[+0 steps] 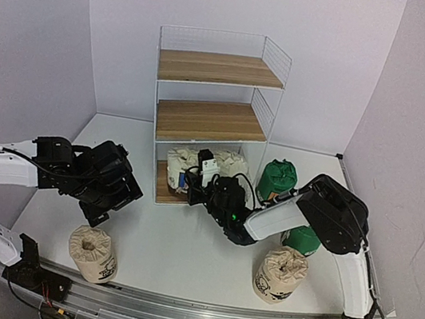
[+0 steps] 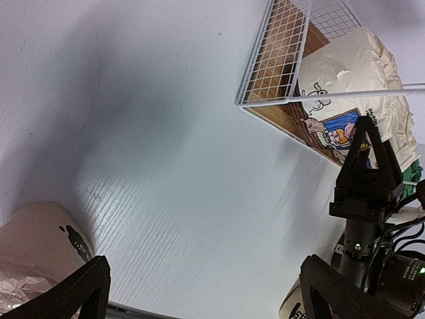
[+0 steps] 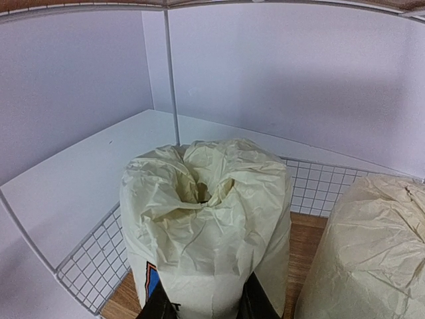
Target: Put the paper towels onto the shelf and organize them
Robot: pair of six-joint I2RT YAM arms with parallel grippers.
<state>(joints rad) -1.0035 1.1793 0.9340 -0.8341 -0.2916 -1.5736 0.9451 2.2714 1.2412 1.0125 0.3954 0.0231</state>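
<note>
Right tool [image 3: 207, 296] is inside the bottom bay of the white wire-frame shelf with three brown wooden boards [image 1: 219, 67]. Its fingers [image 3: 161, 304] sit close together, low on the near face of a white wrapped paper towel roll with blue-yellow label [image 3: 206, 219]. The frame edge cuts off the contact, so can't tell if they pinch the wrap or just rest on it. That roll stands upright on the shelf's bottom board, left half, with a second white wrapped roll [image 3: 372, 252] just beside it on the right. Left tool [image 2: 204, 272] is spread and empty over the white desk [image 2: 199, 186], front-left of the shelf. Likely next pick is the beige wrapped roll with black print [image 1: 93, 252], front-left of the shelf: upright, axis vertical, nearest the left arm, cropped in the left wrist view. One green wrapped roll [image 1: 276, 179] sits just right of the shelf. Another green roll [image 1: 301, 238] is half hidden behind the right arm.
</note>
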